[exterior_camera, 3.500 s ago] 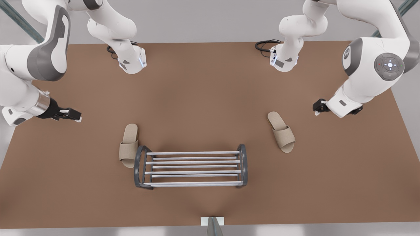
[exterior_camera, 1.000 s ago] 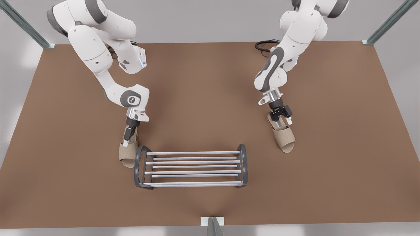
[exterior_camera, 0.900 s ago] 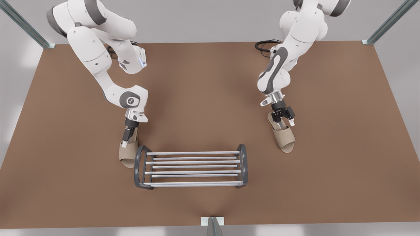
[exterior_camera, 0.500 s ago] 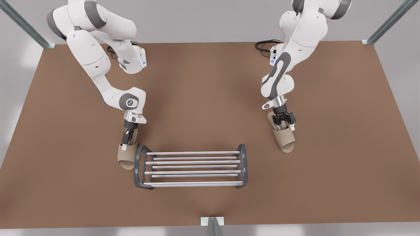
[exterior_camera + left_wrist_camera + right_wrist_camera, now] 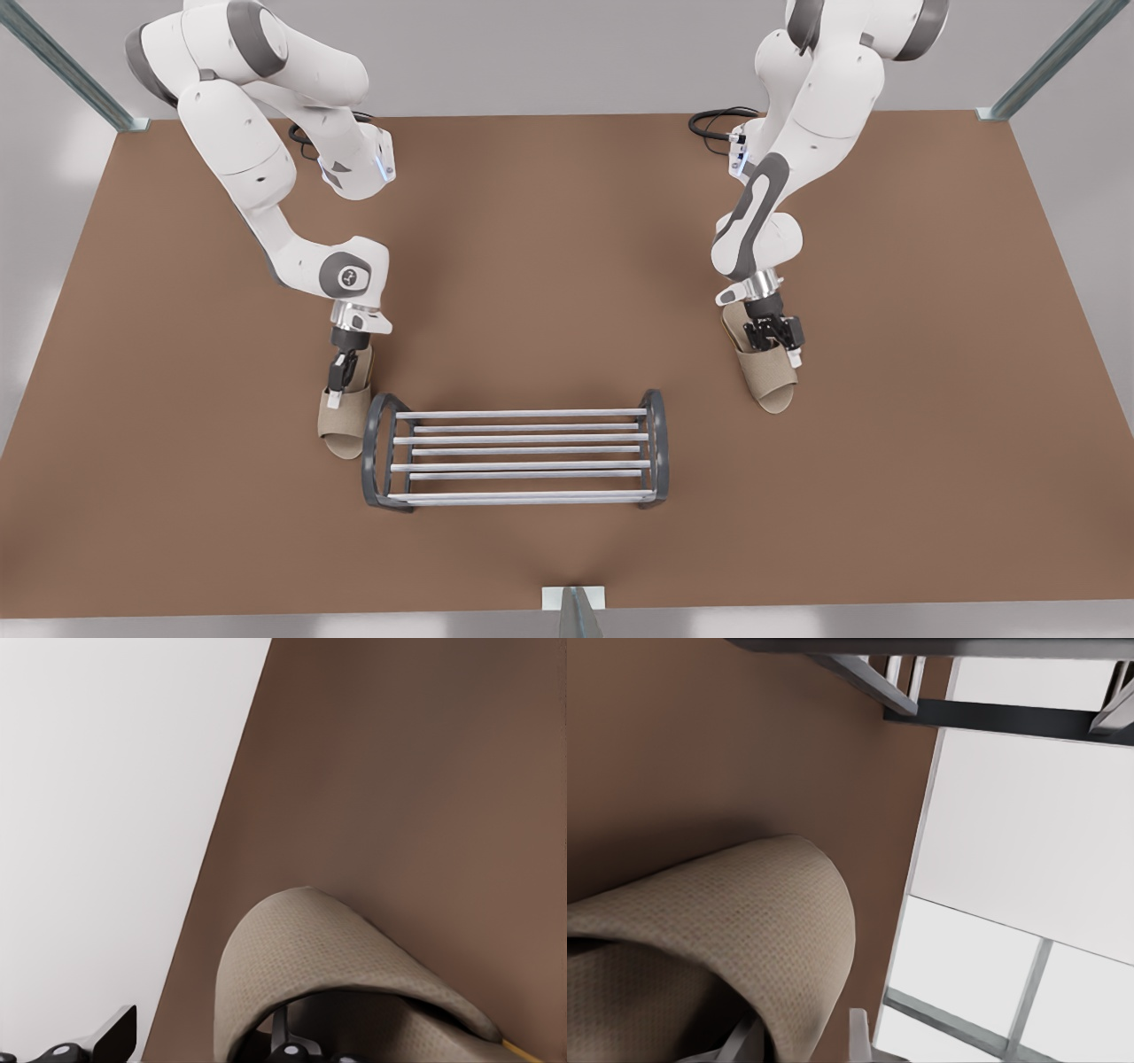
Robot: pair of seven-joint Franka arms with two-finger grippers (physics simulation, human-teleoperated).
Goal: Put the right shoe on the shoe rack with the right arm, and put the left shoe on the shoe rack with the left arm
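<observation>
On the table (image 5: 549, 266), I am holding the right tool (image 5: 335, 396) astride the right shoe (image 5: 341, 431) beside the shoe rack (image 5: 523, 452), and the left tool (image 5: 784, 347) astride the left shoe (image 5: 769, 383). Both are seemingly apart, positioning for strap grasps.

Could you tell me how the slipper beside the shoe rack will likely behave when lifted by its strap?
The slipper, under the right gripper, looks woven and flat, so probably light. Its arched strap seems soft and may flex. Held at one side, it would likely hang tilted. The left gripper sits at the other slipper.
</observation>
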